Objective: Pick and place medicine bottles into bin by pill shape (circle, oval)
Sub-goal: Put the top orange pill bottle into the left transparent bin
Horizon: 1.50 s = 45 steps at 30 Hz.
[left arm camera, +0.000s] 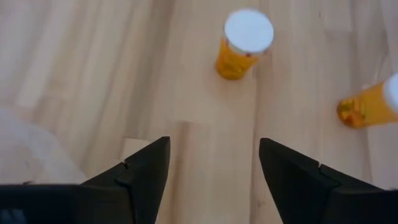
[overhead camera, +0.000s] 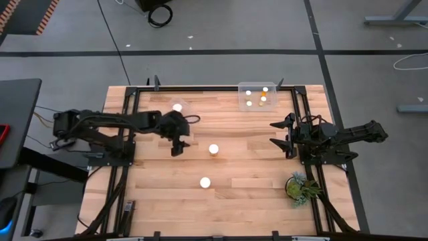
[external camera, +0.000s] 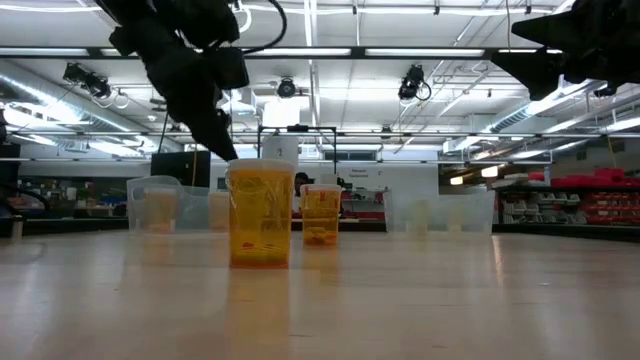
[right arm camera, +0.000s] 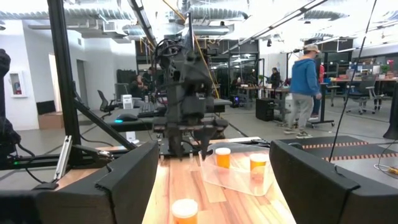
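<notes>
Reaching for the next pick, judging by the pose: hanging the left gripper (overhead camera: 178, 148) just beside the centre bottle (overhead camera: 214, 149), on the side of the left arm, with the claw part open and gripping nothing. Waiting with the right gripper (overhead camera: 274, 132) well apart from the centre bottle, on its other side, fingers wide and also empty.

Probably calling next for sliding across until the centre bottle is standing between the fingers, lowering below the cap, and only then closing. Then choosing the bin: the left bin (overhead camera: 186, 106), near the centre bottle and holding two bottles, or the right bin (overhead camera: 240, 97), farther from it and holding four.

Standing upright, the centre bottle: orange, translucent, with a round white cap. Showing something yellow inside, but not allowing to tell circle from oval. Leaving a second bottle (overhead camera: 205, 182) near the centre bottle, on the side away from both bins.
</notes>
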Available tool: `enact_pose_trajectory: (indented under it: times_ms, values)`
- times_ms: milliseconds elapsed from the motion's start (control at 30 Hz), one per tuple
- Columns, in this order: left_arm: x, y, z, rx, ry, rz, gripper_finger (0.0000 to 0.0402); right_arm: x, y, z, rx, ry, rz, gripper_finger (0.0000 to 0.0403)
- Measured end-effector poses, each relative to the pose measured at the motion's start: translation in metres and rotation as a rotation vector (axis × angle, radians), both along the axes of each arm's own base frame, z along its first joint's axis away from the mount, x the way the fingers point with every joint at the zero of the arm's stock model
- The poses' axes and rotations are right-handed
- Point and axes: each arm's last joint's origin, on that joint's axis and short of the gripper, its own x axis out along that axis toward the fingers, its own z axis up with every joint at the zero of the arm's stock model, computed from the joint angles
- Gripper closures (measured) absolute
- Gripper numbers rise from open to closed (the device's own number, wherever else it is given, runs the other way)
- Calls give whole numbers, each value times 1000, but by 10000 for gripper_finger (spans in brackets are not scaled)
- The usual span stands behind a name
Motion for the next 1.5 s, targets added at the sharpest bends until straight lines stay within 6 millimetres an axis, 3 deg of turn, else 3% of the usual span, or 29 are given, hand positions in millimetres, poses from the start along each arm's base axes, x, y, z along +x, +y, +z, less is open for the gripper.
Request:
enact_pose_trajectory:
  times_ms: [367, 867, 1033, 1500]
  values:
    - [38, -9, -22, 13, 124, -79, 110, 0, 0, 0, 0, 0, 0, 89]
    - [102, -22, -26, 46, 276, -209, 46, 0, 0, 0, -1, 3, 0, 89]
    - [115, -21, -28, 88, 324, -226, 40, 0, 0, 0, -1, 5, 0, 89]
    - [141, -28, -31, 165, 185, -305, 43, 3, 1, -5, -9, 57, -1, 89]
